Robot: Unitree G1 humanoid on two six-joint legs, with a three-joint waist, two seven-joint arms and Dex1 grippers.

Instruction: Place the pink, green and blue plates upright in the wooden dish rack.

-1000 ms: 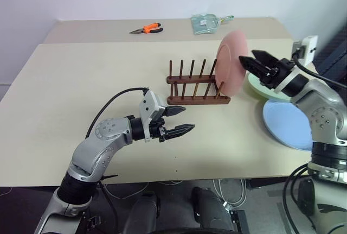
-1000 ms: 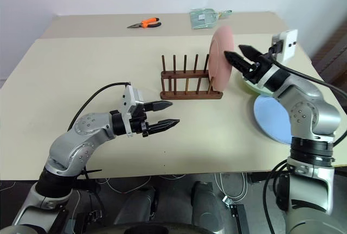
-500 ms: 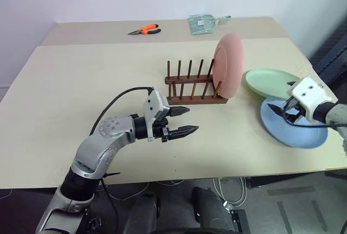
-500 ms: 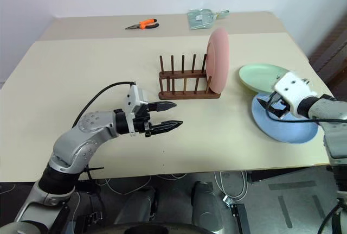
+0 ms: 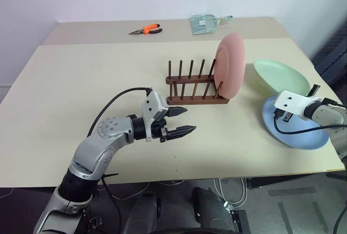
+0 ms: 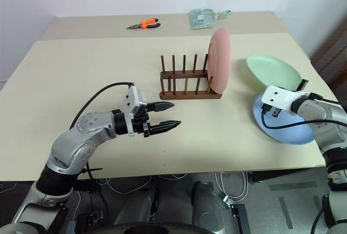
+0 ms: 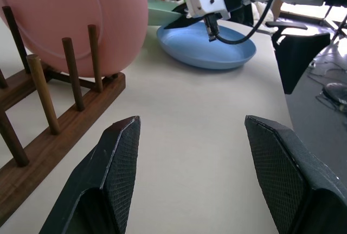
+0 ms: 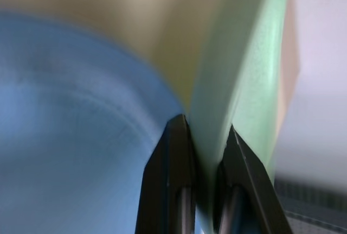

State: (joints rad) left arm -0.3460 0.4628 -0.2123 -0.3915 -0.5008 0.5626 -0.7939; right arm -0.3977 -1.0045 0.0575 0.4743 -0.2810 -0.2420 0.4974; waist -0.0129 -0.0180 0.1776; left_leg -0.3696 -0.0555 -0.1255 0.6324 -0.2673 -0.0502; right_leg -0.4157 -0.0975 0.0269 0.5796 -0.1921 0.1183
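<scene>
Green plate [image 8: 246, 76], light stiff plastic with a smooth, likely slippery rim, lies beside the blue plate [image 6: 284, 128] near the rack [image 5: 195, 90]; the right gripper [image 8: 201, 188] pinches its edge, a sensible hold. Left gripper [image 7: 192, 177] hangs open.

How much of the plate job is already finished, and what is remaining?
Done: the pink plate stands upright in the wooden dish rack. In hand: the right pincer is shut on the green plate's rim. Left: racking the green plate, then the blue plate, flat on the table. The left pincer hangs open.
</scene>
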